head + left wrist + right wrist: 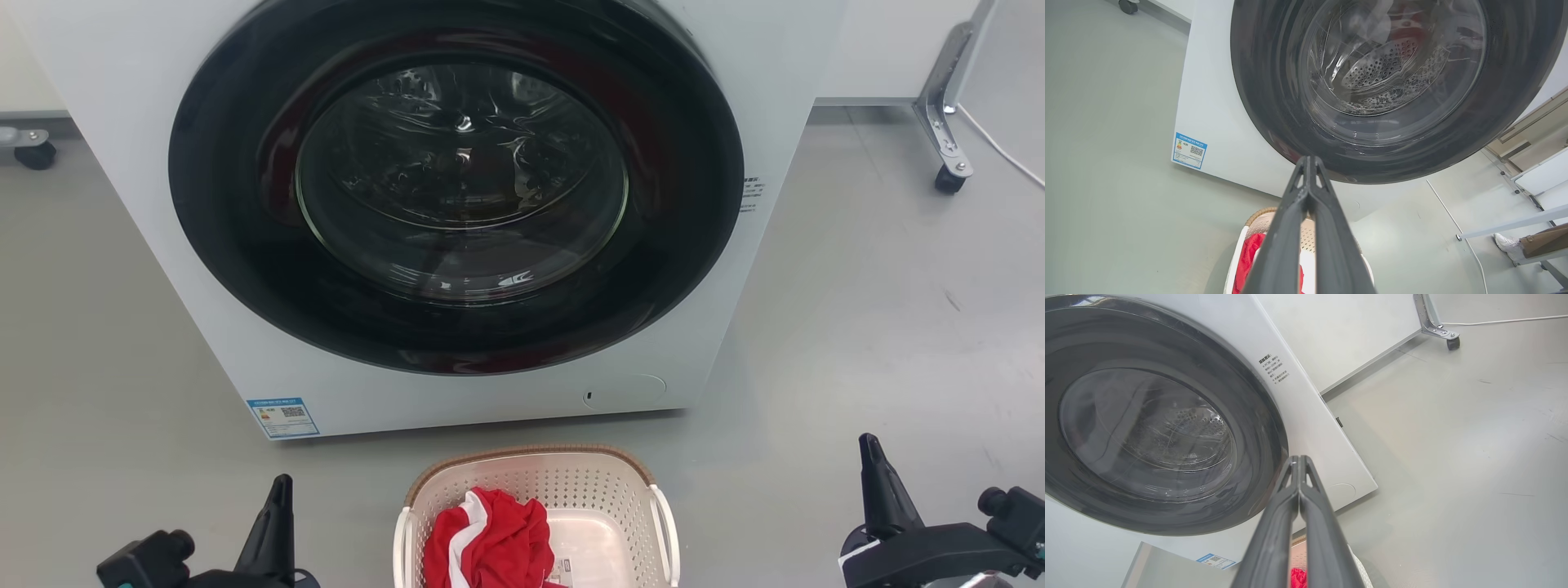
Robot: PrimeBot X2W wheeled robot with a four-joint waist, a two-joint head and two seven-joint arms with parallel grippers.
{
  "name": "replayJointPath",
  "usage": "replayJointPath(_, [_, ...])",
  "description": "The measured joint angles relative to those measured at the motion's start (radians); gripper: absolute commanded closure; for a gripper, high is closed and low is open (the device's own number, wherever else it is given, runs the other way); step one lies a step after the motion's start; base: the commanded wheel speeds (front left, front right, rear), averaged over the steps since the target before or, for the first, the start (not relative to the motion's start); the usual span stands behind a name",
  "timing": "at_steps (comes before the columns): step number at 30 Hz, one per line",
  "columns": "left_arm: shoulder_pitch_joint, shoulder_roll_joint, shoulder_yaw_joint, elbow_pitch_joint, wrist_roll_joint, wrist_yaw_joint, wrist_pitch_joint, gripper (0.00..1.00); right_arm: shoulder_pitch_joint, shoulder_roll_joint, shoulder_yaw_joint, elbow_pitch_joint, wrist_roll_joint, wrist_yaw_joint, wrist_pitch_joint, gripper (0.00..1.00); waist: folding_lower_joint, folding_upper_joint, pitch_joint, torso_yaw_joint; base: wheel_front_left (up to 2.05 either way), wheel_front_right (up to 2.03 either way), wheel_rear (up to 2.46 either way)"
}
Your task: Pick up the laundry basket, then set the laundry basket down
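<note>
The laundry basket [571,482] stands on the floor at the bottom middle of the head view, cream-white with perforated walls, a brown rim and white side handles. A red and white garment [490,539] lies inside it. My left gripper [277,510] sits to the basket's left, shut and empty, apart from it. My right gripper [878,482] is further off to the right, also shut and empty. In the left wrist view the shut left gripper [1309,161] rises over the basket [1261,220]. The right wrist view has the right gripper [1299,460] shut in front of the washer.
A white washing machine [506,400] with a closed dark round door [457,188] stands just behind the basket. A caster leg [947,163] is at the far right and another wheel [33,151] at the far left. A person's white shoe [1506,243] is at the right.
</note>
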Motion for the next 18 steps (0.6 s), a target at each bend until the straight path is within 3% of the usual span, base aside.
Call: replayJointPath(18, [-0.025, -0.023, 0.060, 0.047, -0.224, -0.043, 0.050, 1.00, -0.018, 0.036, -0.079, 0.034, 0.210, 0.043, 0.064, 1.00, 0.0000, 0.0000, -0.008, 0.001, 0.00, 0.00, 0.00])
